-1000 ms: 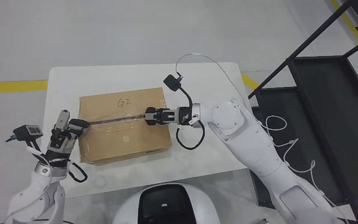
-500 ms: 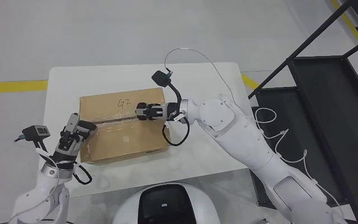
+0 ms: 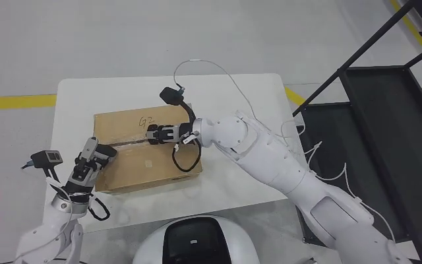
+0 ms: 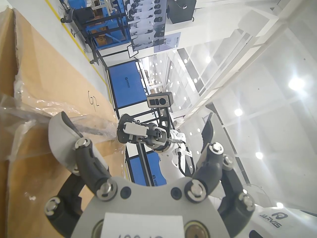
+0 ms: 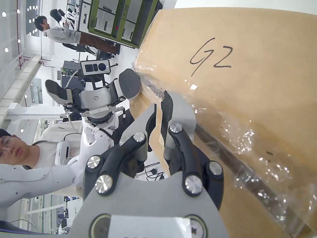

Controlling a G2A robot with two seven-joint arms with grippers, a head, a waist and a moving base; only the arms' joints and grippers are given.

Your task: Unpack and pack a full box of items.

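Box [image 3: 148, 162], flaps closed, lying on the white table [image 3: 79, 92]. Right gripper [image 3: 150, 136] rests on the taped seam [image 3: 125, 140] near mid-lid, fingers drawn narrow. Left gripper [image 3: 100, 148] is at the box's end, spread wide, one finger touching the tape.

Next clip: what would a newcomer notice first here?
A closed cardboard box sits on the white table, its top seam under crinkled clear tape. The right end effector, shut, is at that seam near the box's middle; the left end effector stands open at the seam's end.
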